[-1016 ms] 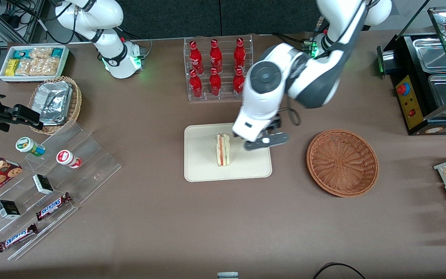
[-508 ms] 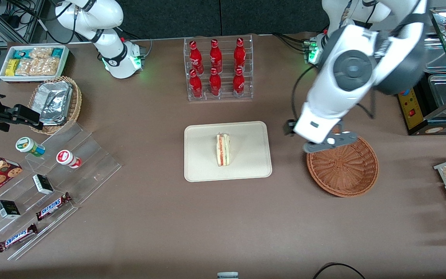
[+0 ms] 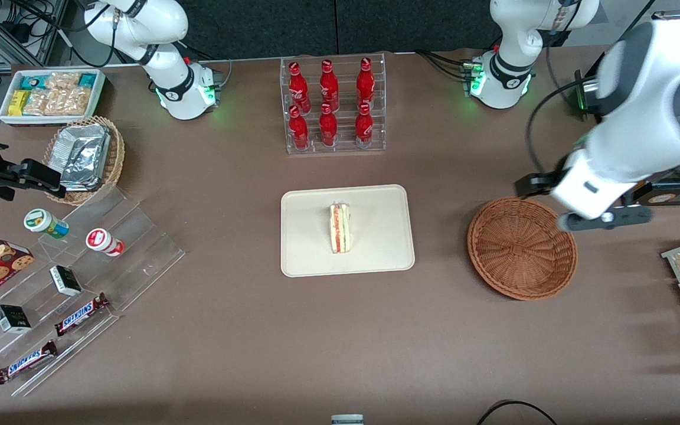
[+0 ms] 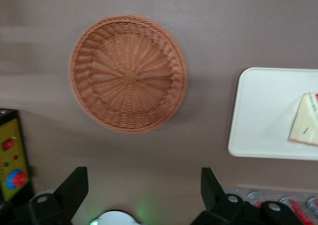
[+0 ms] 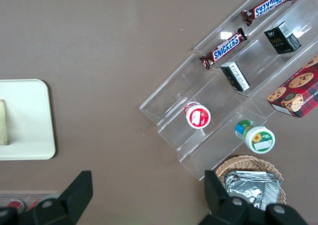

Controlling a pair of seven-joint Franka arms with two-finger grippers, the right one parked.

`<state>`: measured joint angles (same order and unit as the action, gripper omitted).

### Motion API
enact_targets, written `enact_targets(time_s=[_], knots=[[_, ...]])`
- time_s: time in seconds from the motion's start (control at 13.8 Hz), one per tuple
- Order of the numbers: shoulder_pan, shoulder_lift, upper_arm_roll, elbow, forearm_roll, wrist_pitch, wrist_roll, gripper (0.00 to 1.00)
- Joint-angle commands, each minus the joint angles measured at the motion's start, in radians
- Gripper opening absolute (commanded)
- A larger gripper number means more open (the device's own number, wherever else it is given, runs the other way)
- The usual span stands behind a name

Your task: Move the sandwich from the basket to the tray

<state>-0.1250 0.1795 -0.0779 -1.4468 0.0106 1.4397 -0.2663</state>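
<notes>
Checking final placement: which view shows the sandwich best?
The front view: the whole sandwich stands on the tray, filling visible. Both wrist views cut it at the frame edge. The gripper, open, hangs above the table beside the basket.

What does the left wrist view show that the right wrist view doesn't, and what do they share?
Only the left wrist view shows the empty wicker basket, the sandwich's filling edge, a yellow control panel with red buttons, and the left arm's gripper, open, high above the table beside the basket. Only the right wrist view shows the clear tiered stand with Snickers bars, two small tubs, a cookie box, and the foil packets in a tan basket. Both show the cream tray with the sandwich on it, and the brown table.
</notes>
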Motion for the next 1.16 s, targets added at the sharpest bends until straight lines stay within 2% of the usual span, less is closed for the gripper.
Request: enact_targets(time_s=[0.0, 0.22, 0.51, 1.09], knots=[[0.056, -0.048, -0.013, -0.027, -0.001, -0.031, 0.090, 1.00], [0.061, -0.084, 0.047, -0.044, 0.006, -0.038, 0.165, 1.00], [0.067, -0.146, 0.121, -0.052, 0.006, -0.096, 0.349, 1.00], [0.062, -0.141, 0.132, -0.033, 0.009, -0.094, 0.325, 1.00]])
